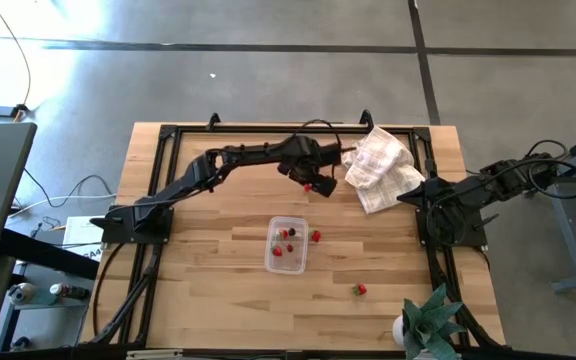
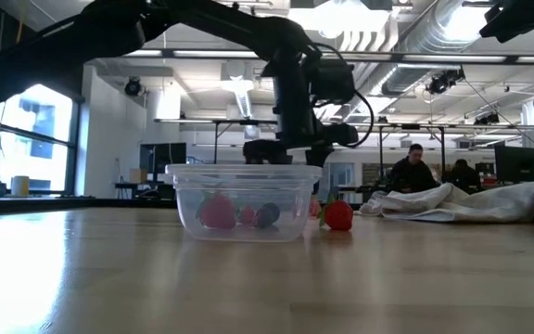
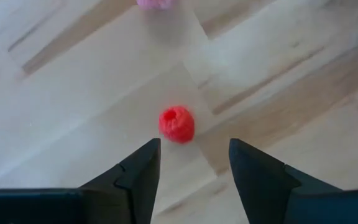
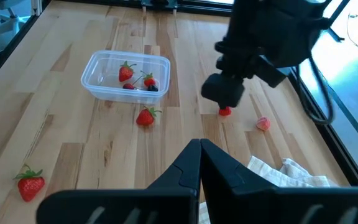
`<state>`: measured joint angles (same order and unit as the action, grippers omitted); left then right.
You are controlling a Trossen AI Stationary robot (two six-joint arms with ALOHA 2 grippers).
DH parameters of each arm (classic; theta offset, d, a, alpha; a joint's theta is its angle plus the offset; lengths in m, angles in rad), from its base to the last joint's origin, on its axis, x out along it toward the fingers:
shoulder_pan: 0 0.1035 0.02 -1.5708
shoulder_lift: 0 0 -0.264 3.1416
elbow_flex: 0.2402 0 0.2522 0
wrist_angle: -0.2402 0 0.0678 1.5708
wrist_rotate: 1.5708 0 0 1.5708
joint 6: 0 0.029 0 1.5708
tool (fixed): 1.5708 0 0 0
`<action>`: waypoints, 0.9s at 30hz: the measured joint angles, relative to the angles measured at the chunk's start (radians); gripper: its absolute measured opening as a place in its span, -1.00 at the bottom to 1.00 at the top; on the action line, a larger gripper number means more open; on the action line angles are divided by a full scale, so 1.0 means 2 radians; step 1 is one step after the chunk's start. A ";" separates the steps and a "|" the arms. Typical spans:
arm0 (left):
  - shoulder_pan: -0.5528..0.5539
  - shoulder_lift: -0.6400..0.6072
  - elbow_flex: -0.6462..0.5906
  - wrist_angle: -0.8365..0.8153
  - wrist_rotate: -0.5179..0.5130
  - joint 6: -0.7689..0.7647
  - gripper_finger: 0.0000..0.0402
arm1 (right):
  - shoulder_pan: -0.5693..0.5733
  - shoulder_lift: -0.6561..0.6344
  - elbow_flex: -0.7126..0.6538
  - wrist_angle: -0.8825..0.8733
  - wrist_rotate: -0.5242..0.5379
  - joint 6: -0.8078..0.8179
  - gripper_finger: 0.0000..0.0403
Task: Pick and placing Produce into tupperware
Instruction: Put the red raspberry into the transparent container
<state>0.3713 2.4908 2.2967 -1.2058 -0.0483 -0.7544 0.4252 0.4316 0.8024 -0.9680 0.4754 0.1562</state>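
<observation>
The clear tupperware (image 1: 287, 243) stands on the wooden table with several red and dark pieces inside (image 4: 135, 78). My left gripper (image 3: 194, 149) is open and points down just above a small red raspberry-like piece (image 3: 176, 124), which lies on the table a little ahead of the gap between the fingertips, untouched. That piece (image 4: 225, 111) also shows under the left gripper in the right wrist view. One strawberry (image 1: 315, 236) lies beside the tupperware's right wall, and another (image 1: 360, 289) lies nearer the table's near edge. My right gripper (image 4: 199, 146) is shut and waits at the table's right side.
A crumpled white checked cloth (image 1: 383, 168) lies at the far right of the table, close to the left gripper. A pale pink piece (image 4: 263, 124) lies between the cloth and the raspberry. A potted plant (image 1: 430, 322) stands at the near right corner. People (image 2: 413, 172) sit in the room beyond.
</observation>
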 joint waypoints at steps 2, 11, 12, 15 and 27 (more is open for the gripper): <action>-0.006 0.000 0.000 -0.018 -0.005 0.003 -0.12 | 0.000 0.000 0.000 0.000 0.000 0.000 -1.00; -0.031 0.000 0.000 -0.030 -0.024 -0.031 -0.13 | 0.000 0.000 0.000 0.000 0.000 0.000 -1.00; -0.032 0.000 0.000 -0.030 -0.027 -0.031 -0.13 | 0.000 0.000 0.000 0.000 0.000 0.000 -1.00; -0.032 0.000 0.000 -0.029 -0.026 -0.032 -0.14 | 0.000 0.000 0.000 0.000 0.000 0.000 -1.00; -0.031 0.000 0.000 -0.009 -0.023 -0.083 -0.14 | 0.000 0.000 0.000 0.000 0.000 0.000 -1.00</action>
<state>0.3096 2.4905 2.2967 -1.2232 -0.0948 -0.9205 0.4255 0.4320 0.8025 -0.9680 0.4751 0.1559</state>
